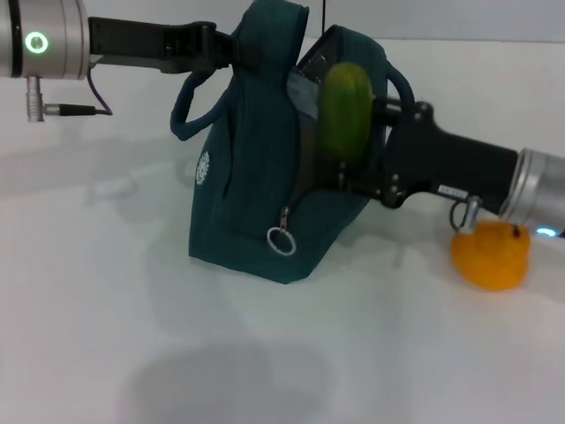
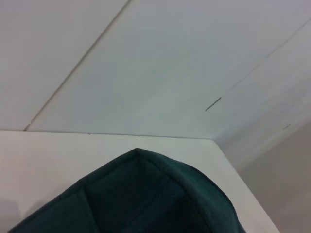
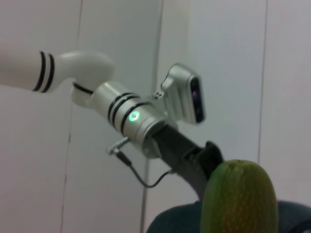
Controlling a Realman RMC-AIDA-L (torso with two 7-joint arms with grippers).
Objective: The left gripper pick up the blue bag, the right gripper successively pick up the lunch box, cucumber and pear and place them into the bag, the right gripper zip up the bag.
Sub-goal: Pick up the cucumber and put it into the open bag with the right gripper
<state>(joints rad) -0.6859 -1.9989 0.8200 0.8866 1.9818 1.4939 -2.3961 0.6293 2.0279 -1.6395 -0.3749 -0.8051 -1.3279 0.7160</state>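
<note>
The blue bag (image 1: pixel 256 177) stands lifted at its top edge, and my left gripper (image 1: pixel 225 49) is shut on that edge from the left. Its teal fabric (image 2: pixel 146 194) fills the lower part of the left wrist view. My right gripper (image 1: pixel 357 146) reaches in from the right, holding the cucumber (image 1: pixel 344 106). The cucumber stands upright at the bag's open mouth, its top end above the rim. In the right wrist view the cucumber (image 3: pixel 238 199) is close up, with the left gripper (image 3: pixel 206 158) behind it. The pear (image 1: pixel 492 254) lies on the table under my right arm. The lunch box is hidden.
The white table (image 1: pixel 106 309) spreads out in front of and left of the bag. The bag's zipper ring pull (image 1: pixel 281 240) hangs on its front side, and a loop handle (image 1: pixel 190 110) droops to the left.
</note>
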